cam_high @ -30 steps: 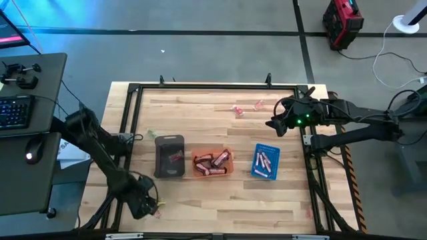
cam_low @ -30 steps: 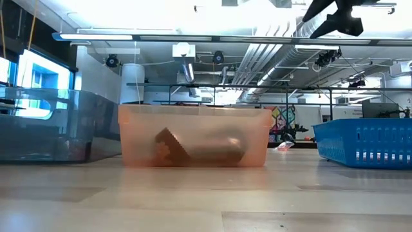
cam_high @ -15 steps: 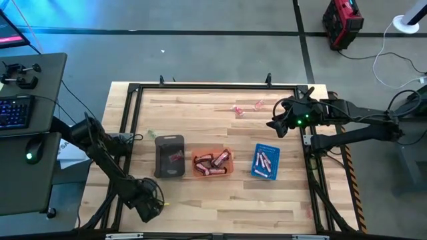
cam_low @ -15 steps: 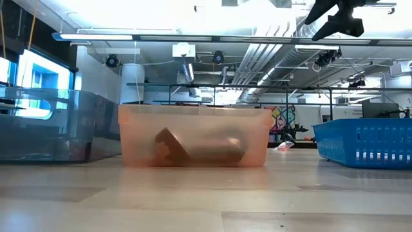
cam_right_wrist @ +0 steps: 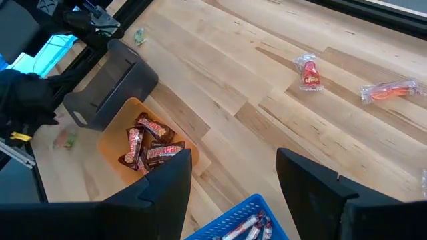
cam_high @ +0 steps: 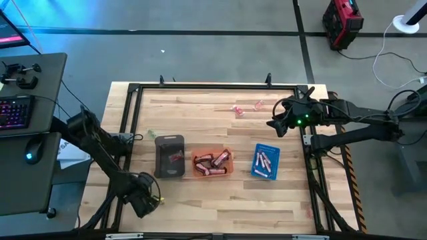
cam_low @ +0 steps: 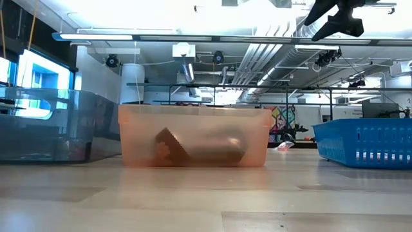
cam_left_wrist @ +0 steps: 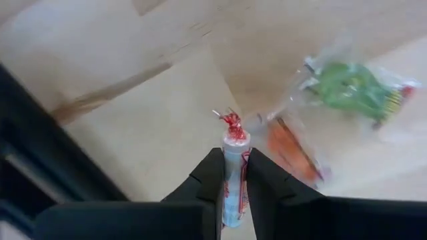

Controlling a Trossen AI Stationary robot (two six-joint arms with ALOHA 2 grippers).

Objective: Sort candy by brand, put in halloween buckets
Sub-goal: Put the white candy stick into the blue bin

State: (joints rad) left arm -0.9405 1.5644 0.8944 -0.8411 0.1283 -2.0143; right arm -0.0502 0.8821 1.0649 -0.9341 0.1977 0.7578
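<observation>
Candy is lying sorted in part across the desk [cam_high: 200, 193], and the relation that matters is between the left pincer [cam_high: 148, 202] in the lower left of the high view and the three buckets lined up mid-frame, up and to its right. The grey bucket [cam_high: 169, 156] is sitting nearest that pincer, the orange bucket [cam_high: 213, 163] is next with reddish-brown bars in it, and the blue bucket [cam_high: 266, 162] is farthest, holding slim white-and-red rolls. The right arm is waiting at the upper right of the high view, its right pincer [cam_high: 275, 125] spread and empty, hovering close to the blue bucket and to two loose pink pieces [cam_high: 238, 110] near the top edge of the desk. In the left wrist view the left pincer's fingers [cam_left_wrist: 208, 179] are pinching a slim white roll [cam_left_wrist: 235, 175] with a red twisted end, its long axis running straight out between them, tip pointing away from the wrist. Just beyond the tip an orange-filled wrapper [cam_left_wrist: 291, 149] and a green piece [cam_left_wrist: 352, 85] are lying on the desk, not gripped. Judging by its look, the roll is matching the pieces in the blue bucket, so the carry would be crossing rightward past the other two buckets.
</observation>
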